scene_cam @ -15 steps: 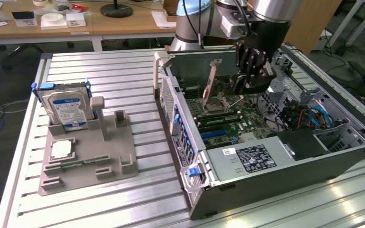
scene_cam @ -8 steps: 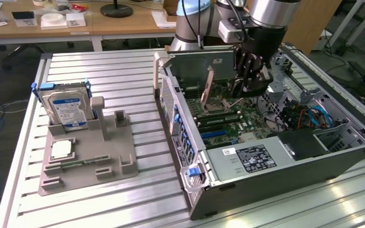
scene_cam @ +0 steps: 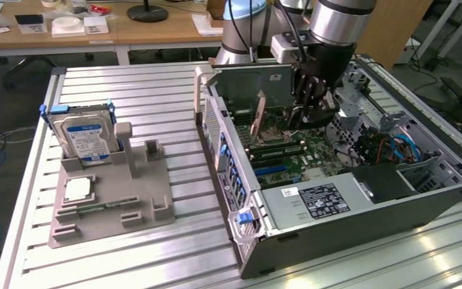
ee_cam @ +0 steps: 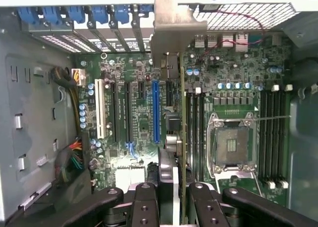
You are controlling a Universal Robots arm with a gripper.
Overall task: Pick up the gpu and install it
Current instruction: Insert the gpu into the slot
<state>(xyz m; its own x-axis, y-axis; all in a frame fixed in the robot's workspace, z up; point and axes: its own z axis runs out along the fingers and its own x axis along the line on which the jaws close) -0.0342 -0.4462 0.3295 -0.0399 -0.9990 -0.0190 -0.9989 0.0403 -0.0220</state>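
Gpu (ee_cam: 182,137): a thin, flat, dark circuit card, seen edge-on in my wrist view. It is clamped upright between the fingers of my black gripper (ee_cam: 171,194), inside the case and over the board.

The slatted aluminium table (scene_cam: 135,90) carries a grey steel computer case (scene_cam: 360,223), which lies on its side with its panel off. My arm reaches down into the far half of the case, where the gripper (scene_cam: 310,117) hangs.

The grey plastic parts stand (scene_cam: 147,192) sits well apart, on the exterior view's left. It holds the silver hard drive with the blue-white label (scene_cam: 85,135) and the small square silver processor chip (scene_cam: 79,189).

The green motherboard (ee_cam: 144,132) lies directly beneath the card.

Governing relation: the card's long axis runs parallel to the expansion slots. Its bent silver bracket (ee_cam: 174,33) is at the end away from my fingers, towards the case's rear wall. The card's edge lies between the long blue slot (ee_cam: 156,110) and the black memory slots (ee_cam: 195,132), over a shorter black slot.

I judge the alignment close. I cannot tell whether the card's lower edge touches the slot.

The bare processor socket (ee_cam: 232,145) lies just beyond the memory slots.
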